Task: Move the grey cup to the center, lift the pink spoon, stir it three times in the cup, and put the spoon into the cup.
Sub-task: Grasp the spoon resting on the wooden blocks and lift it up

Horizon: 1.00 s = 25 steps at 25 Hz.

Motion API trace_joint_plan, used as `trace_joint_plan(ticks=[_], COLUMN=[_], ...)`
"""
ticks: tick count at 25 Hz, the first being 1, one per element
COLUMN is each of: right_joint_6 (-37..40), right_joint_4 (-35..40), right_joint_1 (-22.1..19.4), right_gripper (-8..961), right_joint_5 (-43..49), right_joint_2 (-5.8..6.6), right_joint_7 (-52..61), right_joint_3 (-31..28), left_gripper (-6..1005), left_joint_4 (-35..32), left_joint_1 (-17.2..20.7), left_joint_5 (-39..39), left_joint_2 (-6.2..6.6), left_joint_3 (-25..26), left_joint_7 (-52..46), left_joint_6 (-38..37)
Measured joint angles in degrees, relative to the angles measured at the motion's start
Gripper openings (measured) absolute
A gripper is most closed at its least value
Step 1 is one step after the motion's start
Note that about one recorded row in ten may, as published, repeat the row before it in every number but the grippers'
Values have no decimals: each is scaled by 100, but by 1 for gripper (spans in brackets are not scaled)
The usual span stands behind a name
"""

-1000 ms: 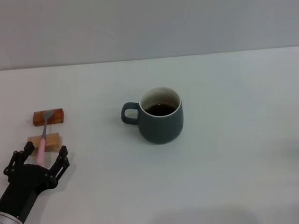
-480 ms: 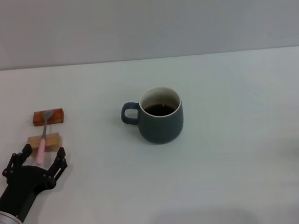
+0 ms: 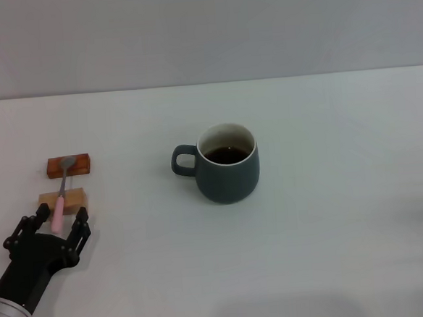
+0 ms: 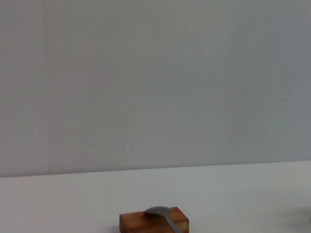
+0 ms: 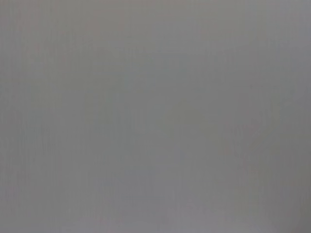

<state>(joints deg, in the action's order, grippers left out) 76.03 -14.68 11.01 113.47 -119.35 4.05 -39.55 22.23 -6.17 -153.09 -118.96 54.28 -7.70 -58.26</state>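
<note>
Straddling the pink spoon [image 3: 58,211] handle tip, my left pincer [image 3: 55,221] is spread open, not gripping. Spoon looks light, stiff, slick; I'd pinch mid-handle, just ahead of my fingers. Right pincer not visible.

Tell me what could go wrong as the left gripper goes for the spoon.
The pink spoon only bridges two wooden blocks, so the open left gripper closing on its handle end might knock it off or shift them. The grey cup holds dark liquid that hard stirring could slosh out.
</note>
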Motion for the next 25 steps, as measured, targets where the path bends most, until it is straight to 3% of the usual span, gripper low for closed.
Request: trace_joint_plan(ticks=[8,13,19,25], right_joint_6=[0,0,2,2], right_joint_4=[0,0,-5,-8], right_joint_1=[-2,-2,2,7], right_gripper=[-1,-2,-2,-1], right_joint_5=[8,8,8,8], right_joint_2=[0,0,0,0], right_joint_7=[0,0,0,0], right_joint_3=[9,9,9,9], left_gripper=[655,666,555,562], left_joint_4=[-5,-7,0,1], left_joint_1=[19,5,2,1], left_joint_5=[-1,-1,11,55], left_joint_2=[5,13,14,14], left_joint_3=[36,34,42,42], left_joint_7=[-33,-45,-51,-54], left_joint_6=[3,22,85,143])
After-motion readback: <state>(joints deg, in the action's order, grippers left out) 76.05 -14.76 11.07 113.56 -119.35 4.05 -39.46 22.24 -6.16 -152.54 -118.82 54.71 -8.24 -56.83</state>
